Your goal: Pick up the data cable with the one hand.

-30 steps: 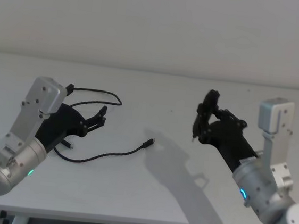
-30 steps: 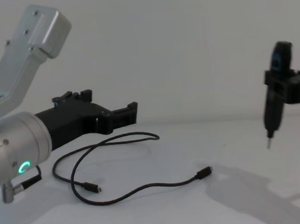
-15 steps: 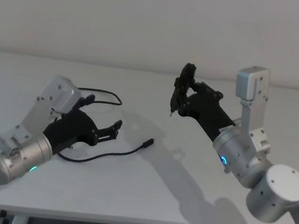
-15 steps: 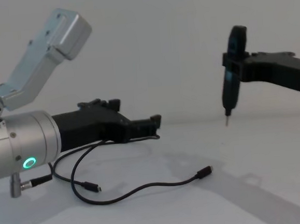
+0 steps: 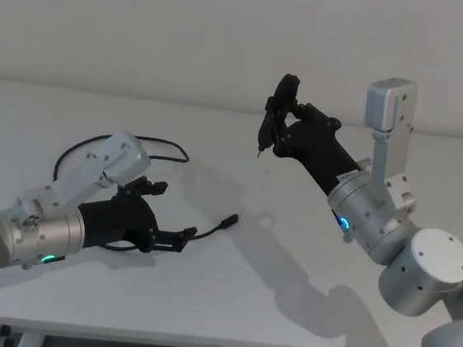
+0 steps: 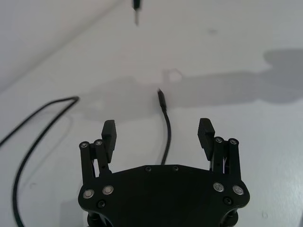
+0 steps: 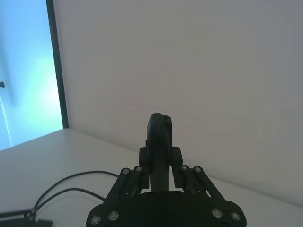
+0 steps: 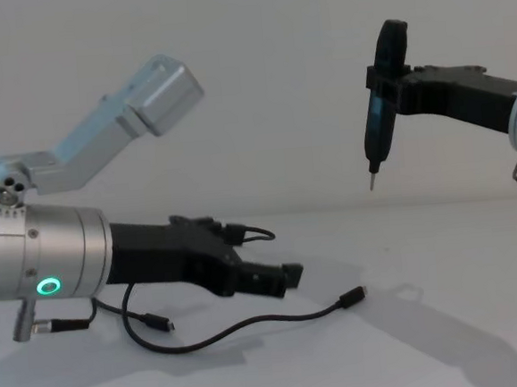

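— Status?
— Left hand (image 5: pixel 171 213) spread over data cable (image 5: pixel 207 231) on table (image 5: pixel 281 328), plug (image 5: pixel 228 221) at its 3 o'clock; right hand (image 5: pixel 286 128) aloft, gripping pointed tool (image 8: pixel 383 94).
— Risk?
— Closing too high; thin cord may slip free.

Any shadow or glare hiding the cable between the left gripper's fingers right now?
Left wrist view: no glare; the data cable runs crisp through the open left gripper, its plug in soft grey shadow yet distinct. Head view: the raised right gripper, clamped on a pointed tool, throws its shadow mostly right of the plug. Right wrist view: blue glow along one edge.
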